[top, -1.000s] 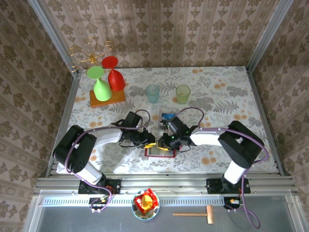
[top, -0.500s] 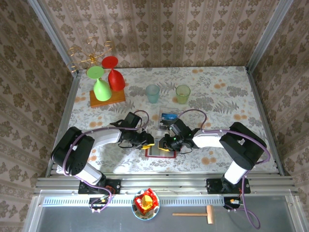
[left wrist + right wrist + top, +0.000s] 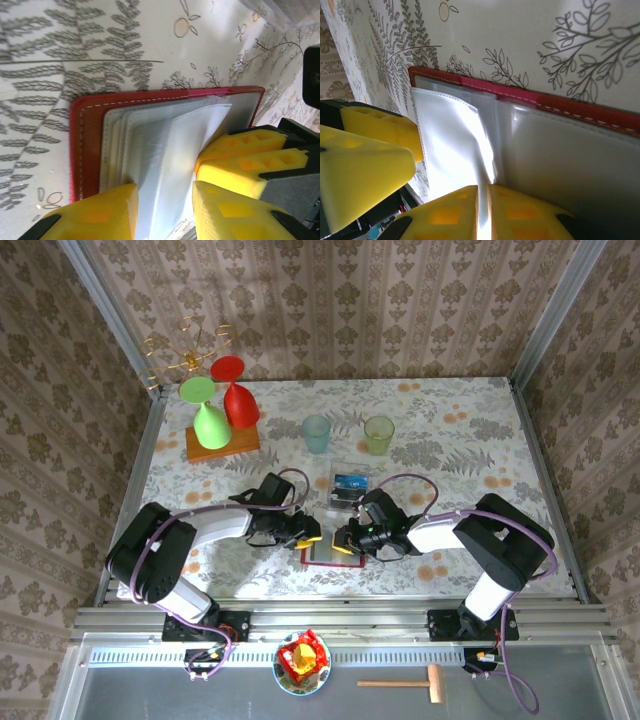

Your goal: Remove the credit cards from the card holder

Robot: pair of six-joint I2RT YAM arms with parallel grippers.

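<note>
The red card holder (image 3: 325,555) lies open on the table near the front edge, between both grippers. Its red border (image 3: 90,145) frames cloudy clear pockets. My left gripper (image 3: 164,190) stands open over the holder's left end (image 3: 310,533), its yellow fingers either side of the raised pocket leaves. Coming from the right (image 3: 343,540), my right gripper (image 3: 482,189) is shut on one thin clear pocket leaf, lifting it off the holder (image 3: 580,112). No credit cards show inside the cloudy pockets.
A clear square box (image 3: 348,486) with something blue in it stands just behind the holder. Farther back are a blue cup (image 3: 316,432), a green cup (image 3: 379,434) and a wooden stand (image 3: 222,443) with green and red glasses. The front table edge is close.
My right gripper has slid a little to the right and closed on a pocket leaf. The left jaws have opened slightly and stayed at the holder's left end.
</note>
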